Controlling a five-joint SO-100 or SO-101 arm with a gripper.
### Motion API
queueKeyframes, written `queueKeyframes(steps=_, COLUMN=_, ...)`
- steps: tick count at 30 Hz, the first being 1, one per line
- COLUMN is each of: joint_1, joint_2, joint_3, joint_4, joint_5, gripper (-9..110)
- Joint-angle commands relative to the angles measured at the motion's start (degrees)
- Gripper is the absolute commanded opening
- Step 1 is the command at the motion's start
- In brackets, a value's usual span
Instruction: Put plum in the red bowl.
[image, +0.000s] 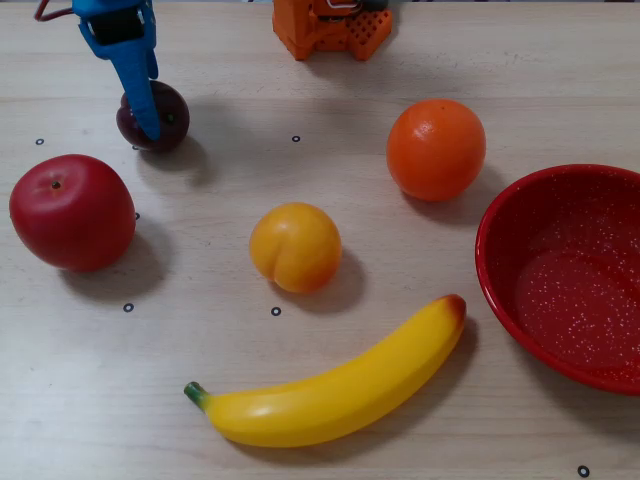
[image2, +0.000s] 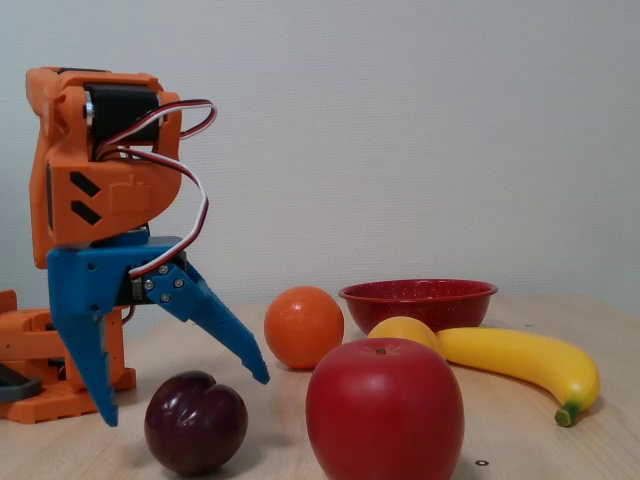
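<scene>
In the overhead view, the plum (image: 160, 117) is found on the table (image: 300, 400) at about ten o'clock, partly covered by the blue gripper (image: 140, 110). The red bowl (image: 500, 265) is cut off by the frame at about four o'clock, well apart from the plum.

In the fixed view, the gripper (image2: 185, 400) is seen spread wide, its jaws straddling the plum (image2: 196, 423) without closing on it. The red bowl (image2: 418, 300) is set far back at three o'clock.

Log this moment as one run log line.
phase: reaching | gripper: open, straddling plum, not closed | plum: on table | red bowl: empty
</scene>
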Motion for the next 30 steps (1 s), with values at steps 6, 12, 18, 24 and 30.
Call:
queueKeyframes(steps=6, joint_1=-1.3, joint_2=0.8, joint_3=-2.2, joint_4=-3.2, joint_5=-1.0, gripper=47)
queueKeyframes(steps=12, joint_1=-1.9, joint_2=-1.1, joint_3=-2.3, joint_4=-3.9, joint_5=-1.4, gripper=47)
queueKeyframes(steps=18, joint_1=-3.4, joint_2=-2.7, joint_3=-2.5, joint_4=-5.3, joint_5=0.0, gripper=47)
queueKeyframes(steps=24, joint_1=-4.4, joint_2=-4.3, joint_3=-3.0, joint_4=-6.7, joint_5=0.4, gripper=47)
queueKeyframes(steps=30, joint_1=-4.2, joint_2=-5.2, joint_3=-3.4, joint_4=-7.6, joint_5=-0.3, gripper=46)
